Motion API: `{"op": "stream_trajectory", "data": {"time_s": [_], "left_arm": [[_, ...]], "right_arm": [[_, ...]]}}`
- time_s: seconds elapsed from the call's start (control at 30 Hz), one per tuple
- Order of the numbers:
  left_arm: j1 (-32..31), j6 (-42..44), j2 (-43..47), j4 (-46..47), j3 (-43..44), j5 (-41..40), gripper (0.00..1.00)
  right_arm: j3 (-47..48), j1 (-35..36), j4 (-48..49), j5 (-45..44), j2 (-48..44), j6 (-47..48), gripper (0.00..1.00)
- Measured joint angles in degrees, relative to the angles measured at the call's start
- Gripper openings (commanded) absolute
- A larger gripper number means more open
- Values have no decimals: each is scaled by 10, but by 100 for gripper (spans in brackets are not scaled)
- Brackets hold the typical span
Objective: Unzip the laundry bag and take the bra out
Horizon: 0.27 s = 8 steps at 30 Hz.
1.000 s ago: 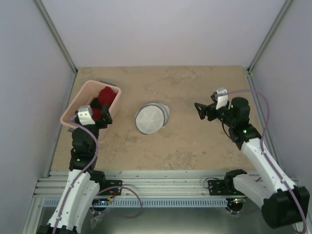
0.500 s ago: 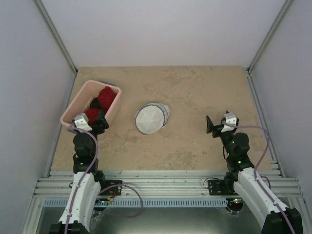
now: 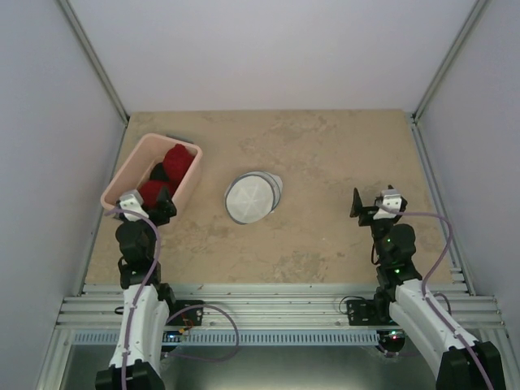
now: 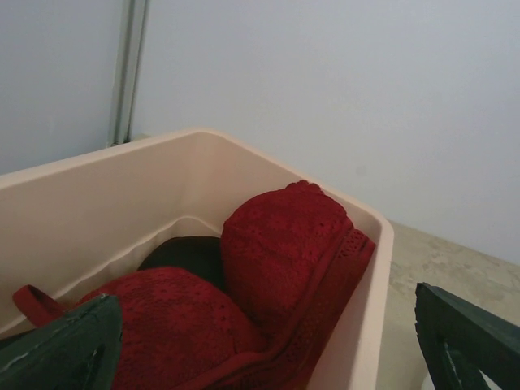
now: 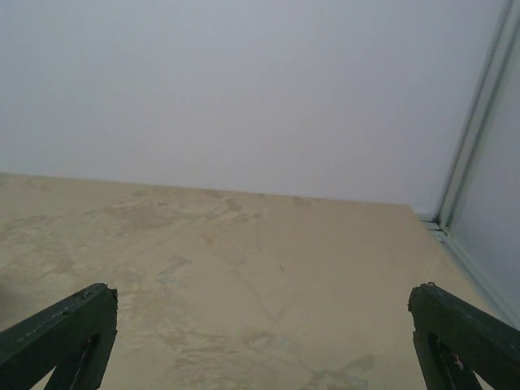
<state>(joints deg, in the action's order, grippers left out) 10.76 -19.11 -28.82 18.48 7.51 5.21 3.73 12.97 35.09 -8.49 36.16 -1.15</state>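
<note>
Top: laundry bag [image 3: 253, 197] at centre of table [image 3: 325, 154]. Bra [image 3: 175, 159] lies in pink bin [image 3: 192, 177] at 10 o'clock. Left gripper [image 3: 162, 210] at bin's near end, arm folded low. Right gripper [image 3: 360, 210] at 3 o'clock, likewise tucked.
L wrist: jaws wide, empty. Bra looks soft, light, prob. floppy, so pinch strap or cup edge.
R wrist: jaws wide, empty, only table ahead.
</note>
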Motion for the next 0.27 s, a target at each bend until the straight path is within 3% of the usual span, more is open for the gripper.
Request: {"op": "stream_trajectory", "data": {"time_s": [0.27], "left_arm": [[3,0,5,7,-2,29,99]], "right_arm": [[0,0,5,-54,-1,-14,98]]}}
